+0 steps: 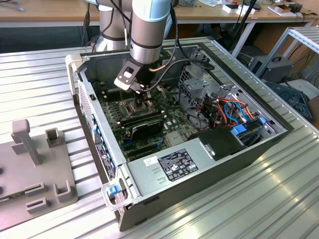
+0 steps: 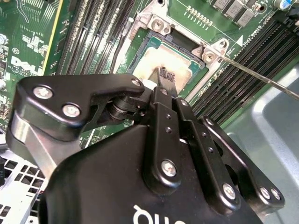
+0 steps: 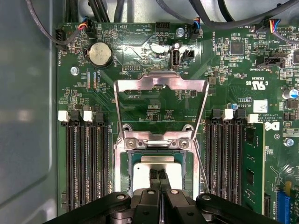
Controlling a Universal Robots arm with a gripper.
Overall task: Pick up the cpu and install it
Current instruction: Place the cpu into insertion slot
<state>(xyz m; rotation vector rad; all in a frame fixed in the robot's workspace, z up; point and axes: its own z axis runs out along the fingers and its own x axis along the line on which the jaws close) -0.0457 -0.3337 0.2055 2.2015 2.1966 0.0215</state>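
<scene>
The cpu (image 3: 144, 164) (image 2: 148, 59) lies flat in the open socket on the green motherboard (image 3: 154, 60), its dull silver top showing in both wrist views. My gripper (image 3: 157, 175) (image 2: 166, 77) stands directly over it with the two black fingers pressed together, their tips at or just above the chip's top; I cannot tell whether they touch. Nothing is between the fingers. The socket's hinged metal frame (image 3: 161, 83) is swung up and open. In the exterior view the gripper (image 1: 144, 97) reaches down into the computer case over the socket.
The thin socket lever (image 2: 261, 78) sticks out beside the socket. Black memory slots (image 3: 86, 163) flank it on both sides. In the case (image 1: 164, 167) a long black card (image 1: 144, 124), a drive cage with coloured cables (image 1: 224, 109) and grey walls hem the arm in.
</scene>
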